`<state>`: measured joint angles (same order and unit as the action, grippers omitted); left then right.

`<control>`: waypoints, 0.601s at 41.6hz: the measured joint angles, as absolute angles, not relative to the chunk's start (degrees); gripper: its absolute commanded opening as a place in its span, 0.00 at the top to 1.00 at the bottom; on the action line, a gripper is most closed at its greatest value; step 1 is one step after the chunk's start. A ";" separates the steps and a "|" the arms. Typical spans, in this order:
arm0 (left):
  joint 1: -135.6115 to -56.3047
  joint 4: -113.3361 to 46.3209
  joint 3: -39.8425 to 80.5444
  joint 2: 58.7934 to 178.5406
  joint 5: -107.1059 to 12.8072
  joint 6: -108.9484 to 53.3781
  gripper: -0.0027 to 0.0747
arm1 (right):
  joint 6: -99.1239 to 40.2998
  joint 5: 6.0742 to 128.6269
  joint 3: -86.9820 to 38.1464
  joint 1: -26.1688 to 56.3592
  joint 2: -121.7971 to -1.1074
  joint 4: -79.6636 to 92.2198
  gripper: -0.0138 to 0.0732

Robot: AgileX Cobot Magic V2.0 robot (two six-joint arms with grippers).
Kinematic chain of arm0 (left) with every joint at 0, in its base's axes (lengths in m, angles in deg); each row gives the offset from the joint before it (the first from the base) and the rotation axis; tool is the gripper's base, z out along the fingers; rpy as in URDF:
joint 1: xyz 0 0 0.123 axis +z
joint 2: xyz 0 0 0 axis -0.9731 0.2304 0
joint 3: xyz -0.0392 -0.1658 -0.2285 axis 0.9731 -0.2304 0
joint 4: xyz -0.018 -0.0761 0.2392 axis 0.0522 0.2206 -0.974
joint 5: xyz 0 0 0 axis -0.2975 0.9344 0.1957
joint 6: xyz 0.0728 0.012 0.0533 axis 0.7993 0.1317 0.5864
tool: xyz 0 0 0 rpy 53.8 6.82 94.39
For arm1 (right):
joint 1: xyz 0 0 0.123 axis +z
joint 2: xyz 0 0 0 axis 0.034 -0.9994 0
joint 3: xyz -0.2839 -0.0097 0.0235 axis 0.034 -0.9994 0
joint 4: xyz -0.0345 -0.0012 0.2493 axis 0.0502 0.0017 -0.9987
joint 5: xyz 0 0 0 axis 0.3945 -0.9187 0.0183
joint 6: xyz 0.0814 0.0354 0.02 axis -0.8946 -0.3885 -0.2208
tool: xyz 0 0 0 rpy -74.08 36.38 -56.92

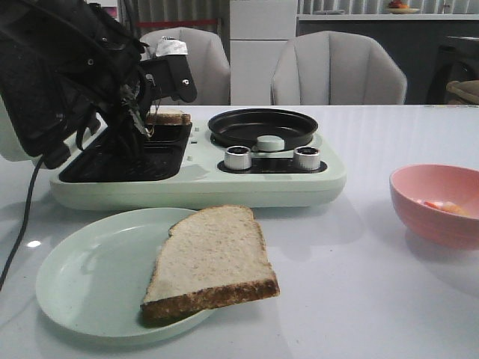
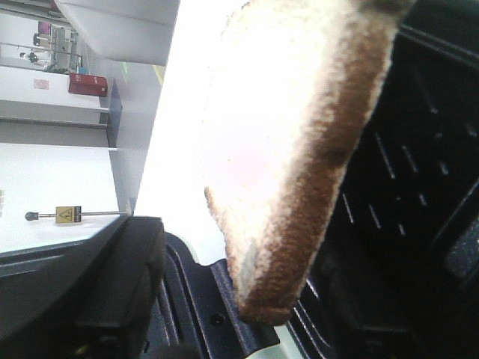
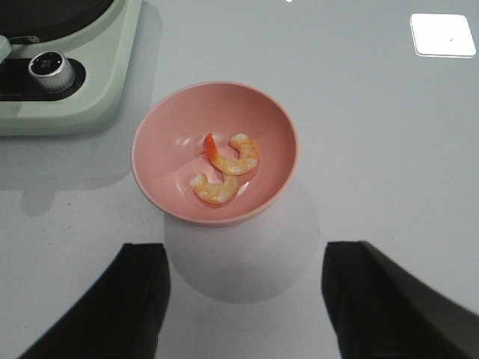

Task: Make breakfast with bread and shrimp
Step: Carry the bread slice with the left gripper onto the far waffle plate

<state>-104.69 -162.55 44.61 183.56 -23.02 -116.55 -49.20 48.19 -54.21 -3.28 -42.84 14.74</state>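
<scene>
One bread slice (image 1: 213,262) lies on the pale-green plate (image 1: 82,277) at the front, one corner hanging over the rim. The second bread slice (image 1: 168,117) lies under my opening left gripper (image 1: 144,127), on the black ribbed grill plate (image 1: 127,161) of the breakfast maker. In the left wrist view this slice (image 2: 292,149) fills the middle, its crust end near a dark finger (image 2: 224,314). Two curled orange-pink shrimp (image 3: 224,168) lie in the pink bowl (image 3: 157,149), also at the right in the front view (image 1: 434,187). My right gripper (image 3: 243,299) is open and empty above the table, short of the bowl.
The pale-green breakfast maker (image 1: 224,187) spans the back, its raised lid (image 1: 45,82) at the left. It has a round black pan (image 1: 262,123), two metal dials (image 1: 238,158) and a pale-green knob (image 1: 270,142). Two grey chairs stand behind the table.
</scene>
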 measured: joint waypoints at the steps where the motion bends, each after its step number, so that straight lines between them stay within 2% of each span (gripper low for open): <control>1: -104.69 -162.55 44.61 183.56 -23.02 -116.55 0.32 | -49.20 48.19 -54.21 -3.28 -42.84 14.74 0.21; 11: -104.69 -162.55 39.47 179.69 -23.76 -116.55 0.32 | -49.20 48.19 -54.21 -3.28 -42.84 14.74 0.21; 25: -107.76 -162.55 29.60 165.91 -25.81 -116.39 0.32 | -49.20 48.19 -54.21 -3.28 -42.84 14.74 0.21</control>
<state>-107.76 -162.55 29.60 165.91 -25.81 -116.39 -49.20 48.19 -54.21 -3.28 -42.84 14.74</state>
